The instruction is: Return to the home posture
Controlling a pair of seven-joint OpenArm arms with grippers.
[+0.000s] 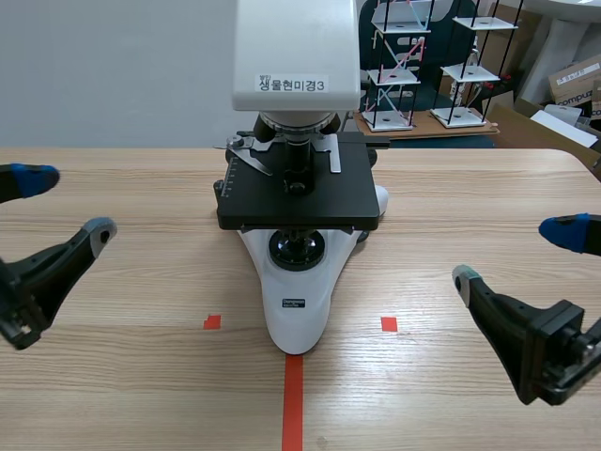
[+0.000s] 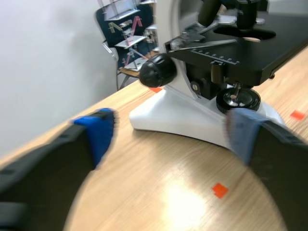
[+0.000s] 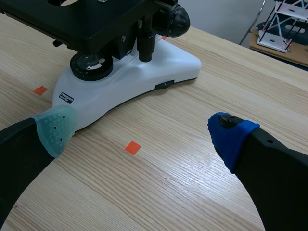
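Operator: Grippers first: where do mine stand?

Observer: Your left gripper [image 1: 66, 204] hangs low over the left side of the table [image 1: 141, 376]. Its fingers are spread wide with nothing between them. Your right gripper [image 1: 515, 255] sits low over the right side, its fingers even wider apart and holding nothing.

Operator: And the middle?

Observer: You have the microscope [image 1: 299, 188] upright between the two grippers, well apart from both. Its white base narrows toward the robot, and its tip meets the head of the orange-red tape line [image 1: 293, 404]. One red square mark [image 1: 212, 322] lies on the wood left of the base, and another is on the right. From your left wrist camera, the black focus knob [image 2: 158, 70] shows ahead of the fingers.
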